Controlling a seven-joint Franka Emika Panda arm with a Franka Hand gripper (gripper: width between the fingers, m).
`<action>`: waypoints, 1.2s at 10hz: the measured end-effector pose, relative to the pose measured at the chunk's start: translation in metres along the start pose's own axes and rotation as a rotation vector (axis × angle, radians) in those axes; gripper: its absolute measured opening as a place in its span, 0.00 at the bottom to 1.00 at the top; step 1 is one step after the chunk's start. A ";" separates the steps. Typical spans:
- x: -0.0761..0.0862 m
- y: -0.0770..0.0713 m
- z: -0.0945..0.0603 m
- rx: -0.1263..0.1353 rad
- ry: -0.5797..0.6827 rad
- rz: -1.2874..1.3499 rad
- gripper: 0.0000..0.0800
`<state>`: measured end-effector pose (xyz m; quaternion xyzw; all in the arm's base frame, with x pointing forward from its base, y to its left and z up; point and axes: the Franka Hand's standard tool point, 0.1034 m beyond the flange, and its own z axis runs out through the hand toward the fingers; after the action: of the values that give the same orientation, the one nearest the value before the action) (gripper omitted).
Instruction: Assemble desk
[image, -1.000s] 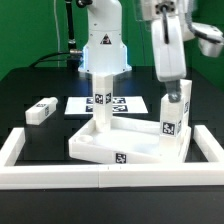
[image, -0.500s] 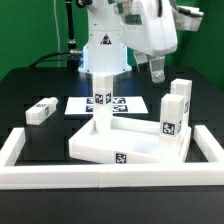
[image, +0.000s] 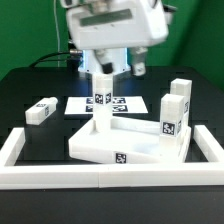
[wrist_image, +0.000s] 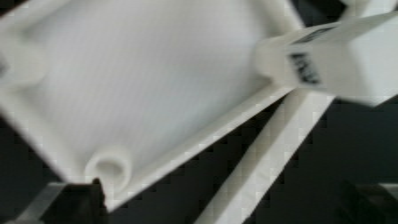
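Observation:
The desk's white tray-like tabletop (image: 112, 142) lies inside the fenced area, and in the wrist view it (wrist_image: 143, 90) fills most of the picture. One leg (image: 101, 95) stands upright at its far corner. Another leg (image: 170, 125) stands at the corner on the exterior view's right, with a white block top (image: 182, 92) showing right behind it. A loose leg (image: 41, 110) lies on the table at the exterior view's left. My gripper (image: 120, 68) hangs high above the tabletop, blurred, open and holding nothing. The wrist view shows its fingertips wide apart (wrist_image: 222, 205) and a tagged leg (wrist_image: 329, 60).
Long low white bars (image: 110, 178) fence the workspace at the front and sides; one bar (wrist_image: 285, 150) runs beside the tabletop in the wrist view. The marker board (image: 125, 103) lies flat behind the tabletop. The robot's base (image: 103, 50) stands at the back.
The gripper has risen from the leg on the exterior view's right and swung up and leftward over the tabletop. It stays open. The parts have not moved.

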<state>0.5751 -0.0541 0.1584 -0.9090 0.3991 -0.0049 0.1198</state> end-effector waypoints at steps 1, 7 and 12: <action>0.007 0.021 0.005 0.003 0.008 -0.114 0.81; 0.019 0.071 0.028 -0.058 -0.065 -0.359 0.81; 0.038 0.129 0.025 -0.186 -0.421 -0.378 0.81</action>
<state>0.5106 -0.1602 0.1019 -0.9553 0.1879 0.1983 0.1130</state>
